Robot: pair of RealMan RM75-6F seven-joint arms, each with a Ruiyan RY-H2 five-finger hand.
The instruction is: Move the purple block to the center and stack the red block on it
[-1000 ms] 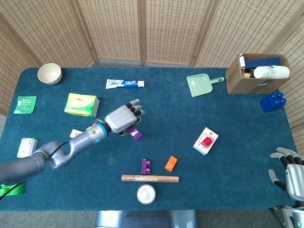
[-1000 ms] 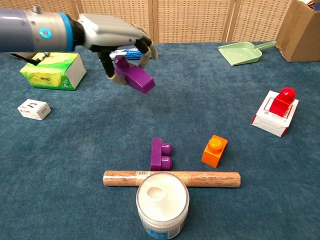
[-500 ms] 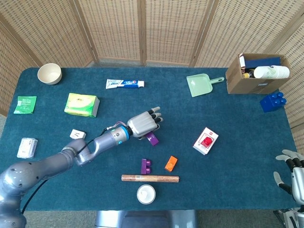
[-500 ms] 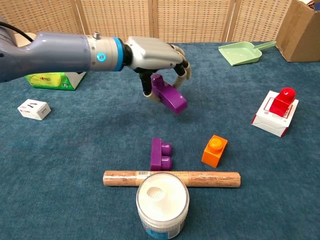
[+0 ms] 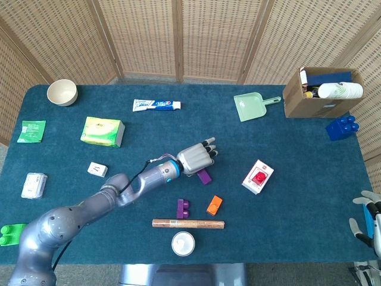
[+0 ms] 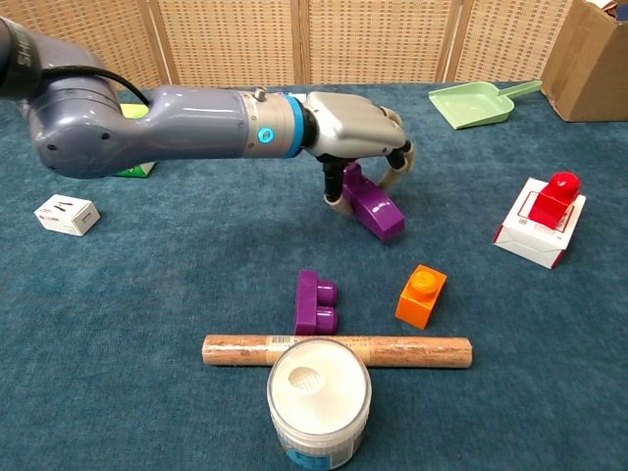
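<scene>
The left robot hand (image 6: 358, 132), clamped on the purple block (image 6: 373, 206), has carried it rightward down to the table (image 6: 147, 294) centre, ready for release; the right robot hand (image 5: 372, 217) idles, fingers apart.

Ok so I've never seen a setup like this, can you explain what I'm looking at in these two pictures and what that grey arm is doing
This is a two-armed robot working at a table covered in blue cloth. One picture looks down from a camera on its head, the other looks forward from its chest. The grey arm is its left one, ending in a left hand with fingers like a person's. That hand holds a purple block low over the middle of the table; whether it touches the cloth I cannot tell. The red block sits on a small white box to the right. Nearby lie a second purple block, an orange block, a wooden stick and a white jar. The right hand idles above the table's edge.
</scene>
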